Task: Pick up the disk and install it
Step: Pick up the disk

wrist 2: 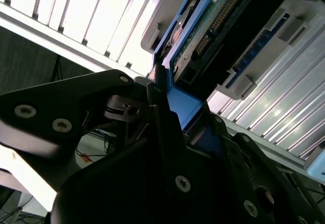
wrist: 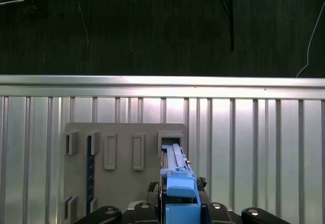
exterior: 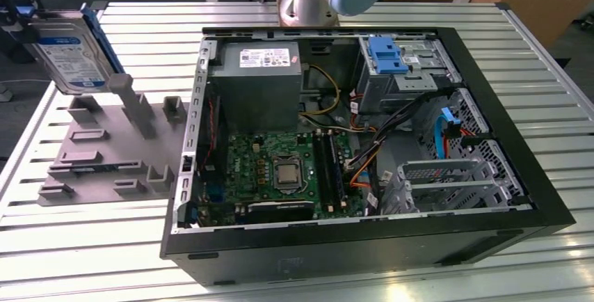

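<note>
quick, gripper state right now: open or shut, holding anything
gripper: closed, holding the disk clamped between its jaws

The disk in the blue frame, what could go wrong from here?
The end effector pinches the silver metal disk in a blue plastic frame by its frame edge; it may tilt or slip. The grey slotted holder has posts right beside it that could snag it. Loose cables inside the open black computer case could block it.
</note>
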Motion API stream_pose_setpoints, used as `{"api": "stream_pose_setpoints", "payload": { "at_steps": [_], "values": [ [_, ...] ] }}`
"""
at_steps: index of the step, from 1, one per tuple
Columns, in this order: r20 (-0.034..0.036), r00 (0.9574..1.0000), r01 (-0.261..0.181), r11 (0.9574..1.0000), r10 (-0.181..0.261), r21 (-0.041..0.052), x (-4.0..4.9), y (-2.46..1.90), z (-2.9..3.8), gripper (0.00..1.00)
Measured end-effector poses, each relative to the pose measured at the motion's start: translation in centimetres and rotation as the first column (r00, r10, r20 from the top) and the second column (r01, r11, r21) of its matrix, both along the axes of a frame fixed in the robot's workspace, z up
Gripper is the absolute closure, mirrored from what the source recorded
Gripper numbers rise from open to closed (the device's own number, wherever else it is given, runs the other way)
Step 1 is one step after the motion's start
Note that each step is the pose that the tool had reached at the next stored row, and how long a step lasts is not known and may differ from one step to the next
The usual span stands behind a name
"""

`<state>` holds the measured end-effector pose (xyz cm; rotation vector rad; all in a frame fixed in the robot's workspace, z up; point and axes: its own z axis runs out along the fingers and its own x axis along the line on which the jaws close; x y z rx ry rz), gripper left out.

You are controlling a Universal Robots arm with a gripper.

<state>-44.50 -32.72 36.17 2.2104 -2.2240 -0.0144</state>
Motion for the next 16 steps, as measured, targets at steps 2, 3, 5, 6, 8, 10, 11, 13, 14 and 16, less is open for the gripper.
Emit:
{"api": "stream_pose_setpoints", "payload": {
  "at_steps": [2,3,5,6,8,10,11,13,14,16],
  "values": [
    [0.0000,1.0000,0.000,1.0000,0.000,0.0000,0.00,0.00,0.10,0.64],
    [-0.0001,1.0000,0.000,1.0000,0.000,0.0000,0.00,0.00,0.16,0.64],
    [0.0000,1.0000,0.000,1.0000,0.000,-0.0001,0.00,0.00,0.27,0.64],
    [0.0000,1.0000,0.000,1.0000,0.000,0.0000,0.00,0.00,0.32,0.64],
    [0.0000,1.0000,0.000,1.0000,0.000,0.0000,0.00,0.00,0.43,0.64],
    [0.0000,1.0000,0.000,1.0000,0.000,0.0000,0.00,0.00,0.54,0.64],
    [0.0001,1.0000,0.000,1.0000,0.000,0.0000,0.00,0.00,0.56,0.64],
    [-0.0001,1.0000,0.000,1.0000,0.000,-0.0001,0.00,0.00,0.64,0.64],
    [-0.0001,1.0000,0.000,1.0000,0.000,0.0000,0.00,0.00,0.69,0.64],
    [0.0001,1.0000,0.000,1.0000,0.000,0.0000,0.00,0.00,0.75,0.64]
  ]
}}
